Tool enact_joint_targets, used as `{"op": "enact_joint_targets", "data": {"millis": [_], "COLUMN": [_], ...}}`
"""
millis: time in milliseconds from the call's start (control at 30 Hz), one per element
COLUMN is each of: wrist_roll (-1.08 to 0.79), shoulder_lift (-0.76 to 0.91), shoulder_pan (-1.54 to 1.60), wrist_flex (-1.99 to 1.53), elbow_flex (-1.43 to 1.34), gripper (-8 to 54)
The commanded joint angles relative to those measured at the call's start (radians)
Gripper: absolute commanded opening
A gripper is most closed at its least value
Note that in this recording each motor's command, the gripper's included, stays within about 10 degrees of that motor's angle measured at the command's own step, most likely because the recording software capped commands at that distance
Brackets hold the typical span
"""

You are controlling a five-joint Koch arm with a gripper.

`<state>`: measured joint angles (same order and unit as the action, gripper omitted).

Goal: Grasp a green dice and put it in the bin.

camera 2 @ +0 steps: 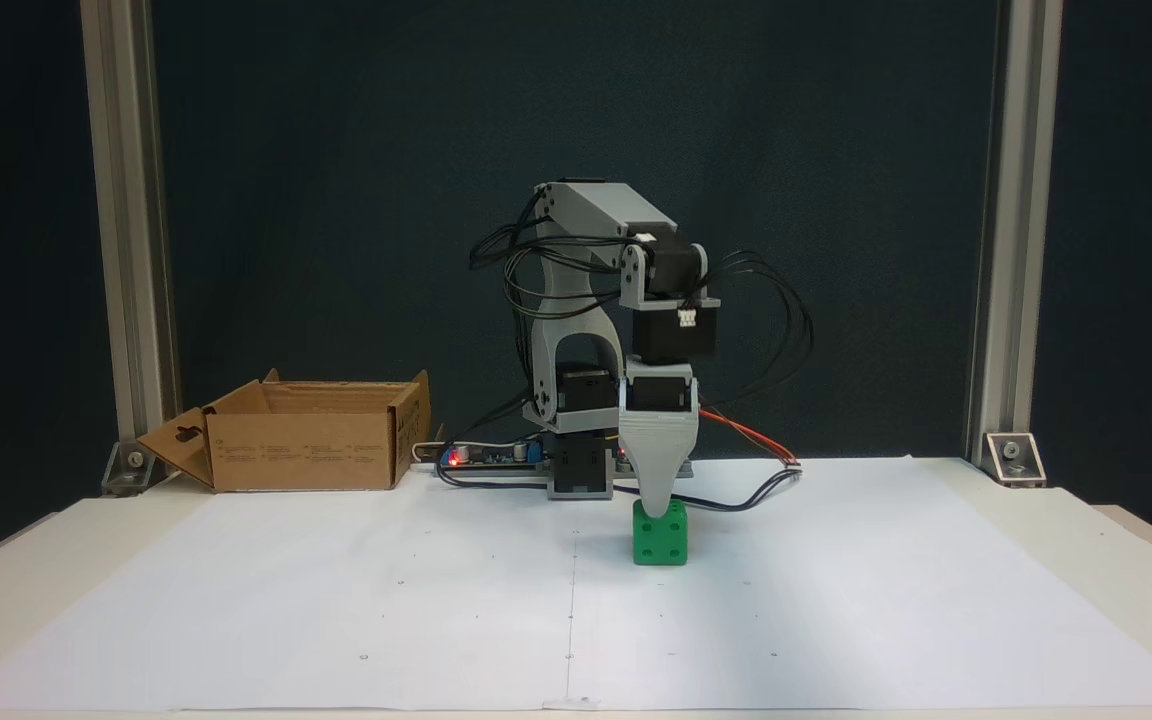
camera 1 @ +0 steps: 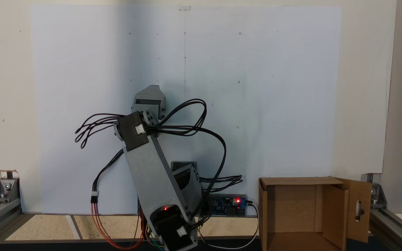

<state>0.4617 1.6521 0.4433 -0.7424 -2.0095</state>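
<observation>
From the front, in a fixed view, the small bright green plastic dice with rounded edges (camera 2: pixel 660 536) sits on the white paper sheet (camera 2: pixel 836 600) covering the table, a little right of the sheet's centre seam, with four recessed pips showing on the face turned toward me. The grey plastic gripper (camera 2: pixel 656 510) points straight down, and its tapered tip overlaps the upper front of the cube, so it is at the dice or just in front of it. From this side the two jaws line up one behind the other, so I cannot tell how wide they stand or whether they have hold of the cube. The brown corrugated cardboard bin (camera 2: pixel 306 445) stands well apart to the left at the back of the table, open at the top, one side flap folded outward with a slot-shaped cutout. In a fixed view from above, the grey arm (camera 1: pixel 155 174) with its looping black cables (camera 1: pixel 187 118) leans over the sheet, and its wrist housing hides the dice and the jaw tips altogether. That view looks down into the bin (camera 1: pixel 291 209), at the lower right, and shows its bare cardboard floor.
</observation>
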Motion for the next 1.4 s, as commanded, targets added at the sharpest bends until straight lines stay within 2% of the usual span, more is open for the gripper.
{"op": "enact_joint_targets", "data": {"millis": [0,1167,1367], "wrist_roll": [0.069,0.114,0.117], "shoulder_lift": [0.0,-0.091,-0.094], "shoulder_pan": [0.006,0.005,0.003], "wrist_flex": [0.035,0.184,0.184], "elbow_flex": [0.0,-0.06,-0.063], "gripper": [43.2,41.2,32.9]}}
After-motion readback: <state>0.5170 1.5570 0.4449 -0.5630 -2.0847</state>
